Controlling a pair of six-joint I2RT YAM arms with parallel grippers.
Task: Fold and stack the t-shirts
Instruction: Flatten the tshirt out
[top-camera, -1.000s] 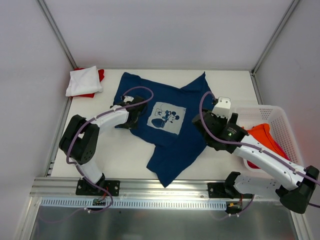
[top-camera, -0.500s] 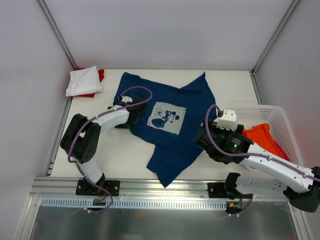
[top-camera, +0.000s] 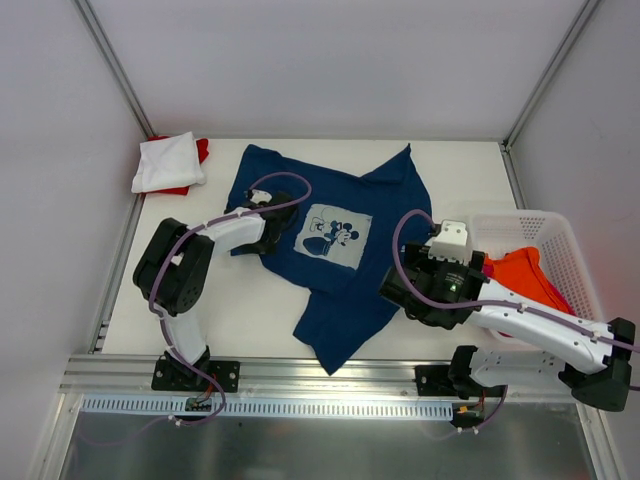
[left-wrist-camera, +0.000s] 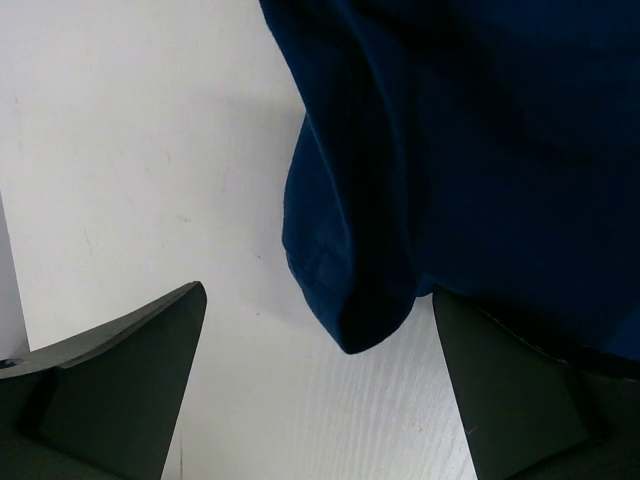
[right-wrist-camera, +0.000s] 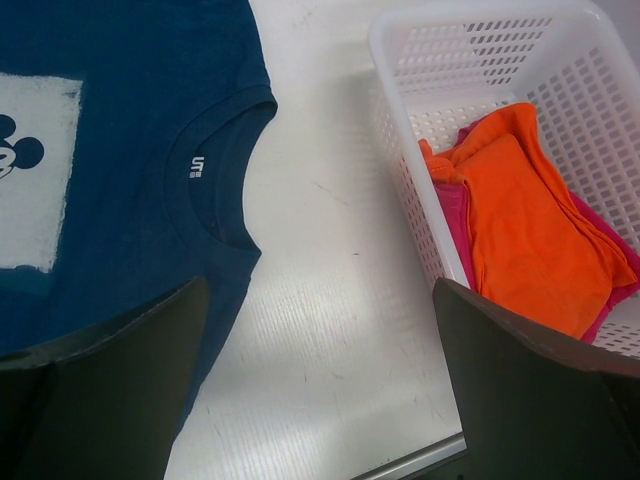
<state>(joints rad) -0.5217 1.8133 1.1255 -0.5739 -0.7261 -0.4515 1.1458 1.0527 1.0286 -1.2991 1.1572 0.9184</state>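
Centrally, the navy t-shirt lies rumpled on the table; we judge it limp, light, best pinched at its sleeve hem. Left end effector and right end effector gape, empty.

Bright, even overhead light, soft shadows, sharp views, near fingers slightly blurred

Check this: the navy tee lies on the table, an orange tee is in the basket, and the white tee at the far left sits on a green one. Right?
No. The white tee sits on a red one, not green; the top view shows it. The navy tee, orange tee and basket are as you said.
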